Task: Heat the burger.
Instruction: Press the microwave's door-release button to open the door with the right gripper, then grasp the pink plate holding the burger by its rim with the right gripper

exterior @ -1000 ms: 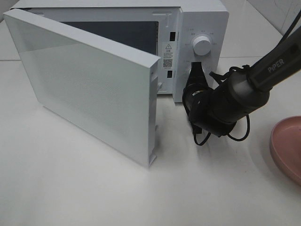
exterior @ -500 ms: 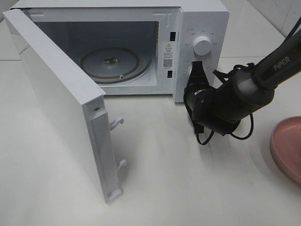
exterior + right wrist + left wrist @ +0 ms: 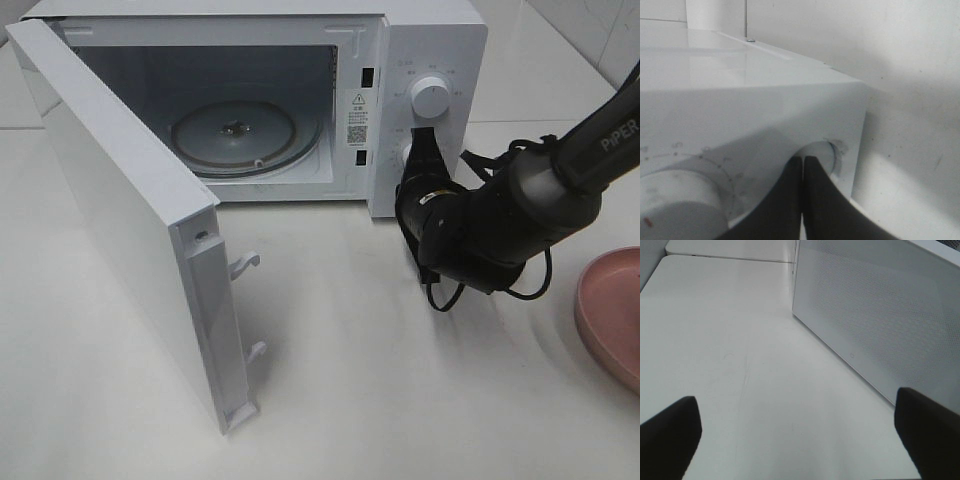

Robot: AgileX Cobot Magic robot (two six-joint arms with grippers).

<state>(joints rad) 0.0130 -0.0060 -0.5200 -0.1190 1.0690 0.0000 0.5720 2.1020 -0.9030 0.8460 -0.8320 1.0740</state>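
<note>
A white tabletop (image 3: 400,400) runs up to a pale tiled wall, and on it stands a white microwave (image 3: 440,30) with its door (image 3: 120,220) swung wide towards the left side, baring an empty glass turntable (image 3: 235,135). The burger is not in any view: it is neither in the oven nor on the small visible part of the pink plate (image 3: 610,310), which is cut off at the right edge. Its heading and long axis therefore cannot be read. As a judgement, a round burger has no front, and its axis runs upright through the stack when it stands on its base. It is likely to be light, soft and loosely layered, with a bun that may be slippery, so it probably wants a gentle, wide grip low on its sides, kept level so the layers do not slide. The right gripper (image 3: 421,137) has its jaws closed together on nothing, with the tips at the lower control on the panel, below the dial (image 3: 430,95). The left gripper (image 3: 797,417) is spread wide and empty above the table, beside the door's outer face.
</note>
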